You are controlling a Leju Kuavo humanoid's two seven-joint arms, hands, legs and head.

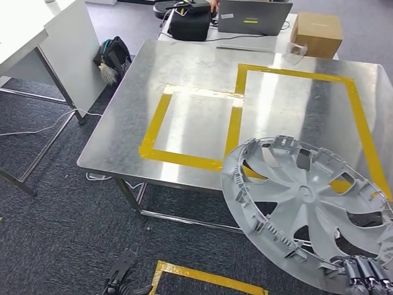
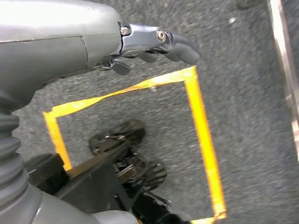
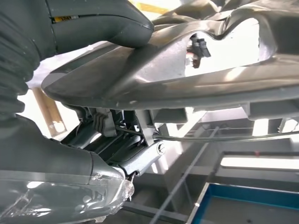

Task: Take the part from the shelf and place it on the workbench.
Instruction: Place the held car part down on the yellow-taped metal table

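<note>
**Q:** While the right hand [image 1: 366,275] sits at the lower right of the head view, what does it hold?

**A:** It grips the grey wheel cover [image 1: 306,206] by the rim. The right wrist view shows the thick grey thumb [image 3: 105,23] lying on one face of the cover [image 3: 176,74] and the darker fingers [image 3: 116,144] curled against the clips on the other face, so the hand is clamped on the part.

**Q:** Where is the wheel cover relative to the workbench?

**A:** It is tilted, ribbed inner side up, over the near right corner of the steel workbench [image 1: 129,117]. Its far edge overlaps the larger yellow-taped rectangle [image 1: 357,104]; its near edge overhangs the carpet [image 1: 60,215]. Whether it touches the surface cannot be told.

**Q:** And the left hand?

**A:** The left wrist view shows the left hand [image 2: 155,46] above the carpet with a yellow tape square [image 2: 204,135] below; its fingers are extended and hold nothing.

**Q:** What else stands nearby?

**A:** A smaller taped square [image 1: 194,126] lies left of the larger one. Beyond the workbench are a laptop [image 1: 252,16], a black bag [image 1: 190,23] and a cardboard box [image 1: 317,34].
</note>
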